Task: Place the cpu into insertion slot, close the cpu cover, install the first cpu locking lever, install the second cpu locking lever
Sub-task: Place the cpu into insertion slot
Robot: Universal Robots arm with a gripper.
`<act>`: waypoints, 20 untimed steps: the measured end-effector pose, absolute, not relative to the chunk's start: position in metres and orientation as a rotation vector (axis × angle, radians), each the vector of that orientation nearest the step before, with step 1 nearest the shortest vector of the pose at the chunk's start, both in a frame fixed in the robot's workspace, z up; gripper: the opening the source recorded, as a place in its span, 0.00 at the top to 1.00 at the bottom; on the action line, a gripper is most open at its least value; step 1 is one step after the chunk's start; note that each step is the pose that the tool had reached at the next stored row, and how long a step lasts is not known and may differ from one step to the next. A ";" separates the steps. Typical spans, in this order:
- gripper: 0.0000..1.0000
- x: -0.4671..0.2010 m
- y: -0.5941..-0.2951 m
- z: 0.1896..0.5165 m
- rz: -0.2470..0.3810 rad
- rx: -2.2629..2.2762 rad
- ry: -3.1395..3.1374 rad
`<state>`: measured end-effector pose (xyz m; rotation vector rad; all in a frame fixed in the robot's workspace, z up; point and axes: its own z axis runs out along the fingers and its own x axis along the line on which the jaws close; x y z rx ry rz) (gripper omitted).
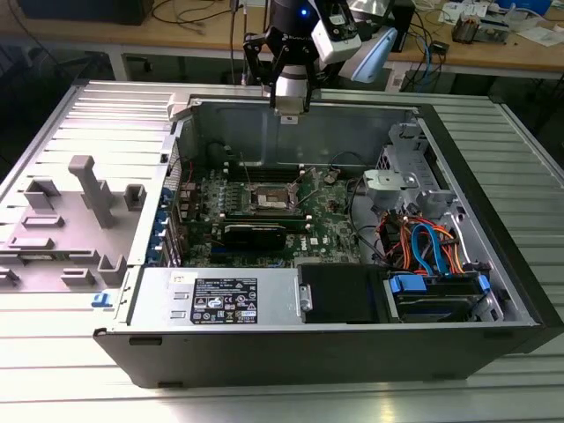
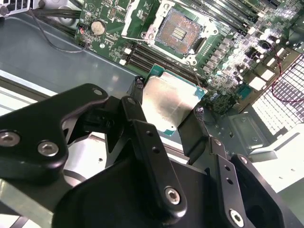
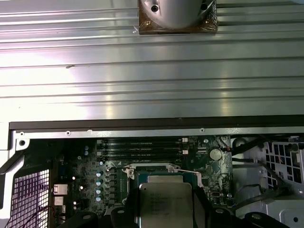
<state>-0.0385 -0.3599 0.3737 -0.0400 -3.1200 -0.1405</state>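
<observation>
Gripper (image 2: pixel 169 97) was closed partway on the cpu (image 2: pixel 167 108). One finger (image 2: pixel 142 126) sat on each of two opposite edges, and the chip spanned the gap between them.

The cpu was off the board, held in the air above the open computer case (image 1: pixel 493 264). In the exterior view the gripper (image 1: pixel 289 111) hung over the case's far wall, higher than the motherboard (image 1: pixel 330 220).

The insertion slot (image 2: pixel 179 29) was bare, with its dark contact field exposed and nothing seated in it. In the first wrist view the cpu (image 3: pixel 166 204) covered the near part of the slot (image 3: pixel 154 172).

Markings: faint print on the cpu's metal top and a white-and-black label (image 1: pixel 225 300) on the power supply box, both too small to read.

Orientation: the silvery top faced the wrist cameras, with a green substrate edge showing along one side. The chip is square, so it has no long axis. Its edges ran roughly parallel to the slot's edges.
</observation>
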 end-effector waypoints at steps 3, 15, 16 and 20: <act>0.45 -0.039 -0.360 0.374 -0.141 -0.040 -3.120; 0.45 -0.038 -0.360 0.371 -0.141 -0.192 -3.119; 0.45 -0.039 -0.360 0.371 -0.141 -0.202 -3.118; 0.45 -0.039 -0.361 0.371 -0.142 -0.204 -3.118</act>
